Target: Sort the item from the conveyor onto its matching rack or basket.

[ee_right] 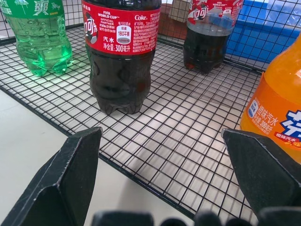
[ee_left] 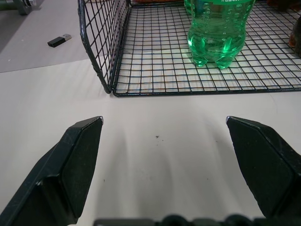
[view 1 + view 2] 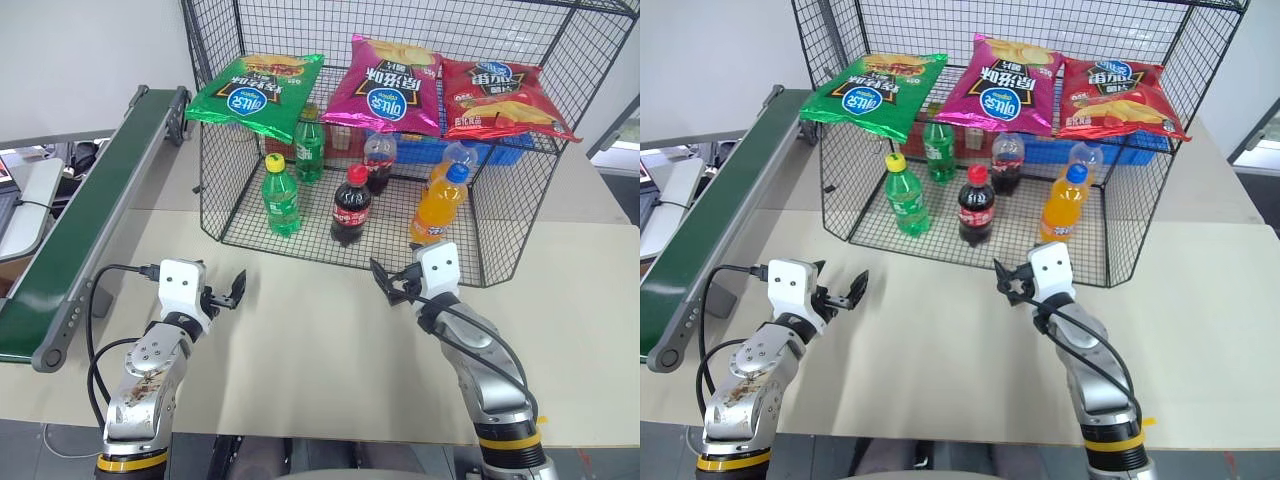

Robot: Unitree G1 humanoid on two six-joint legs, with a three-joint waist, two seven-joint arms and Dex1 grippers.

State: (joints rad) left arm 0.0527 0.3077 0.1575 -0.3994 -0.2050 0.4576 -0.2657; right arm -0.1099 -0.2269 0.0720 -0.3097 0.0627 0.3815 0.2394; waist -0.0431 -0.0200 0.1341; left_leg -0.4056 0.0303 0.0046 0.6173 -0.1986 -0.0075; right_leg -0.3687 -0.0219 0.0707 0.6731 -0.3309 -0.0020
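The item, a magenta-pink crisp bag (image 3: 385, 85), lies on the top shelf of the black wire rack (image 3: 215, 190), between a green bag and a red one. Along the left side runs the dark green conveyor (image 3: 90, 210), with nothing on its belt. My left gripper (image 3: 233, 290) hovers open over the table in front of the rack's left corner, nothing between its fingers (image 2: 80, 160). To the right, my right gripper (image 3: 385, 282) is open too, just before the rack's front edge, facing a cola bottle (image 1: 122, 52).
The green crisp bag (image 3: 258, 92) and red crisp bag (image 3: 503, 98) flank the item. On the rack's floor stand green soda bottles (image 3: 281, 196), cola bottles (image 3: 351, 205) and two orange bottles (image 3: 440, 205), with a blue crate (image 3: 505, 150) behind. A small black stick (image 2: 59, 40) lies on the table.
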